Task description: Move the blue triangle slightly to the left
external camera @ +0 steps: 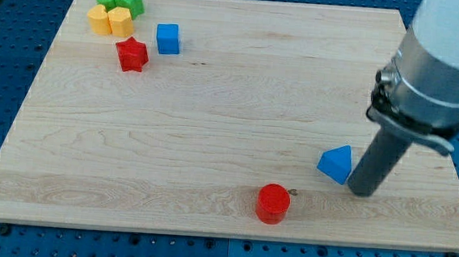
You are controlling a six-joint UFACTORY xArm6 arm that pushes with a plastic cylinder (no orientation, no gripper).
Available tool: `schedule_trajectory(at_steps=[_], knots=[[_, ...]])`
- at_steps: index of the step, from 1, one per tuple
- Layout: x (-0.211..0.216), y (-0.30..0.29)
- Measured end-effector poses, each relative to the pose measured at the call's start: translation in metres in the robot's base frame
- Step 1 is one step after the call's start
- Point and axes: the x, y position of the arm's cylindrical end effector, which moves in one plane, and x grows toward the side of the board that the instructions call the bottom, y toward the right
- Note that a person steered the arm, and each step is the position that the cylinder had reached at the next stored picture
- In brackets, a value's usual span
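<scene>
One blue triangle (336, 163), just left of my tip (362, 190), nearly touching

The board (215, 103) is pale wood with fine grain lines running across it — the surface around it is deep blue, dotted with small dark holes. The blue triangle (336, 163) and the blue cube (168, 38) share one bright blue. The red cylinder (273, 203) and red star (132, 54) match — two yellow blocks (111, 21), two green blocks (120, 0). My tip (361, 190) is dark grey.
</scene>
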Motion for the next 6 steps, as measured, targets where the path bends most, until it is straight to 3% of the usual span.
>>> schedule_trajectory(at_steps=[1, 4, 6], knots=[[-0.001, 0.000], [-0.069, -0.020], [-0.072, 0.009]])
